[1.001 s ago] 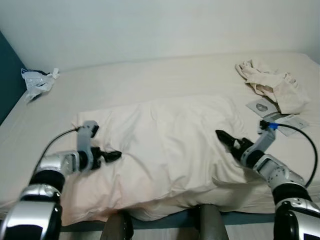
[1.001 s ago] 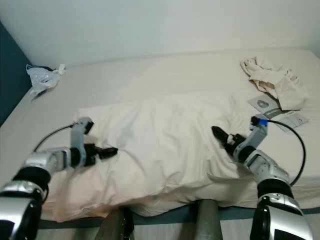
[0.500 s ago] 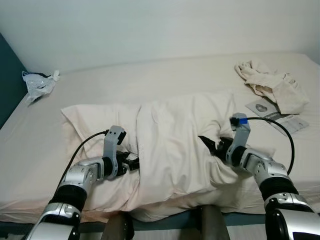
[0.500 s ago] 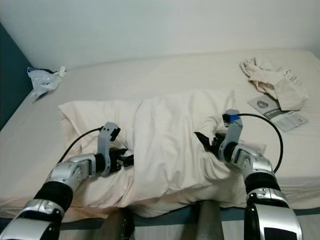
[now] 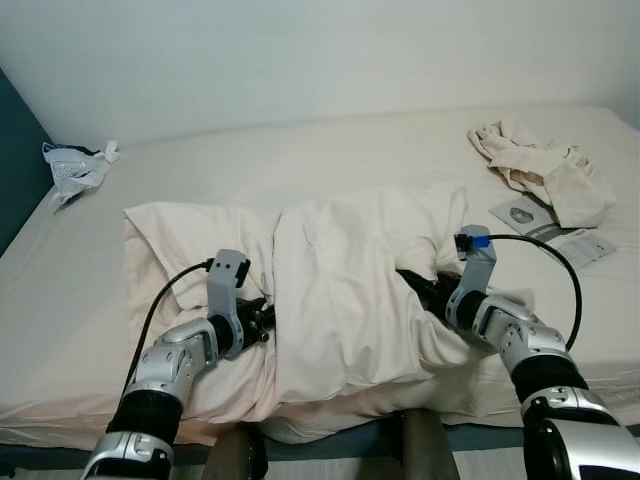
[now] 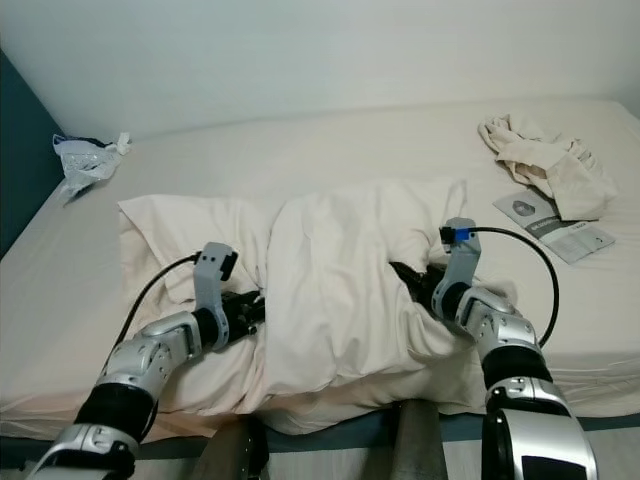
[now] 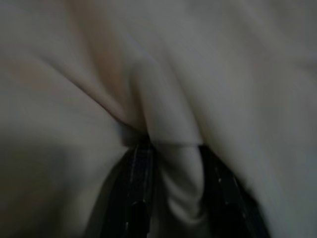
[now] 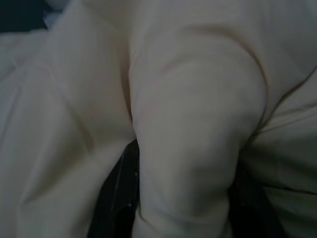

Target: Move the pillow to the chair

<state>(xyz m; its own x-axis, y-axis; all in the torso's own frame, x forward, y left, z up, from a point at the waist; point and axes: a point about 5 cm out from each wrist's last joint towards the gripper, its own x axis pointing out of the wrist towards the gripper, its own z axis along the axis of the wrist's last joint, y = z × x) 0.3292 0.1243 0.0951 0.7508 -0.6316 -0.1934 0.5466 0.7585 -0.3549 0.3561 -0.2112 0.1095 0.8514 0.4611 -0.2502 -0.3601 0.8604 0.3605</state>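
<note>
A large cream pillow [image 5: 340, 280] lies bunched up on the bed [image 5: 300, 150] right in front of me. My left gripper [image 5: 262, 318] presses into its left side, and the left wrist view has a fold of pillow fabric [image 7: 173, 163] pinched between the two black fingers [image 7: 138, 198]. My right gripper [image 5: 415, 288] presses into the pillow's right side. In the right wrist view a thick bulge of the pillow [image 8: 193, 124] sits between its fingers [image 8: 119, 198]. The left fingertips are hidden in the folds, but one right fingertip shows on top of the pillow.
A crumpled beige cloth [image 5: 545, 180] and some papers [image 5: 550, 235] lie on the bed at the right. A plastic bag [image 5: 75, 165] sits at the far left corner by a dark teal wall [image 5: 15, 160]. A white wall runs behind the bed.
Both grippers have pushed inward toward each other and closed on the pillow. The pillow went from lying flat to bunched up in the middle.
</note>
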